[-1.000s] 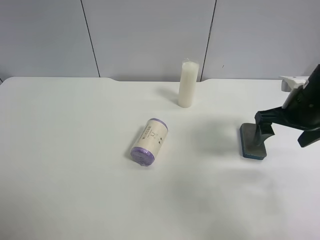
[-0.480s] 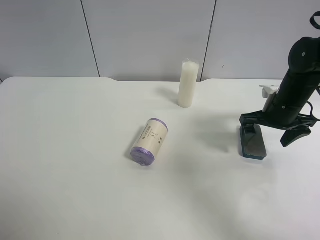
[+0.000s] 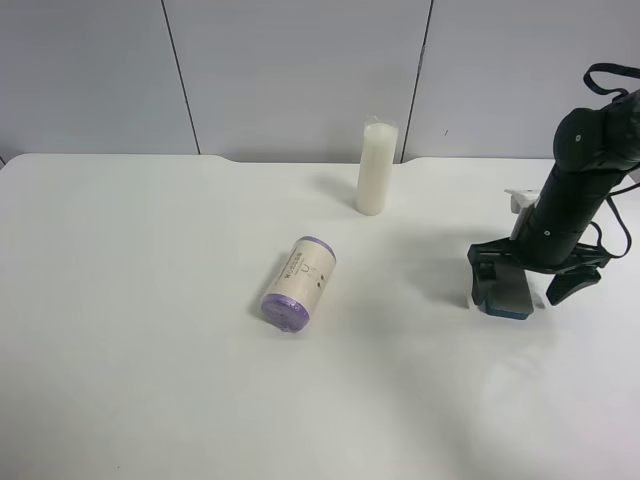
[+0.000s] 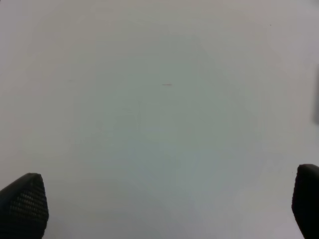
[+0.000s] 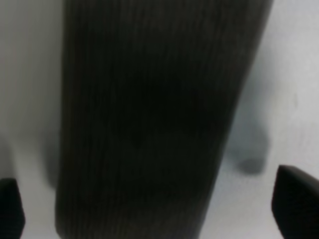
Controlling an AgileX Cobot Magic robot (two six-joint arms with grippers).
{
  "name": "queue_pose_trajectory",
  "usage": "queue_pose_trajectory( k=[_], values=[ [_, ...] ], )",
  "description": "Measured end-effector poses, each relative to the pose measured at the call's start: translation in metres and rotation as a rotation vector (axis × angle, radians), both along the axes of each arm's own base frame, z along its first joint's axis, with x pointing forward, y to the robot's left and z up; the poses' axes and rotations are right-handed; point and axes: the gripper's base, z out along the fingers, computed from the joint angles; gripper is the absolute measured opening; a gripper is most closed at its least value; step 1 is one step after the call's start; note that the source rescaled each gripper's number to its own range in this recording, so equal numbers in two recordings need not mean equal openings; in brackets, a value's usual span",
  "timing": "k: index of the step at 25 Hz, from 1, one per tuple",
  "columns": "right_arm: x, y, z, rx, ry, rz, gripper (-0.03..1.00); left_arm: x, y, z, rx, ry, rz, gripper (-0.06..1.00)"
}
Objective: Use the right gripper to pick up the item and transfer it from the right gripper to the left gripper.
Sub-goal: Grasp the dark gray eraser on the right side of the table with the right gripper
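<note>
Right claw (image 3: pixel 520 287) poised over the item (image 3: pixel 507 292): I hang spread wide above it as it lies flat on the table (image 3: pixel 150 350). One finger stands off each long side, and its long axis crosses my closing line. My left claw (image 4: pixel 164 201), also open, sees only tabletop.

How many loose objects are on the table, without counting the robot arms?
3. The white candle stands upright, farthest back; the purple-ended roll lies on its side in the middle; the dark block lies flat between the open fingers of the right gripper. No others visible.
</note>
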Motion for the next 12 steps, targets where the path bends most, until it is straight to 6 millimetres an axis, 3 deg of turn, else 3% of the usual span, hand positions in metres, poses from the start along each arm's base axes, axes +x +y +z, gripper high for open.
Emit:
queue_pose_trajectory(
  k=[7, 9, 12],
  values=[
    [0.000, 0.000, -0.012, -0.003, 0.030, 0.001, 1.00, 0.000, 0.000, 0.000, 0.000, 0.000, 0.000, 1.00],
    [0.000, -0.001, -0.012, -0.005, 0.029, 0.003, 0.90, 0.000, 0.000, 0.000, 0.000, 0.000, 0.000, 1.00],
    [0.000, -0.001, -0.012, -0.006, 0.029, 0.004, 0.65, 0.000, 0.000, 0.000, 0.000, 0.000, 0.000, 1.00]
  ],
)
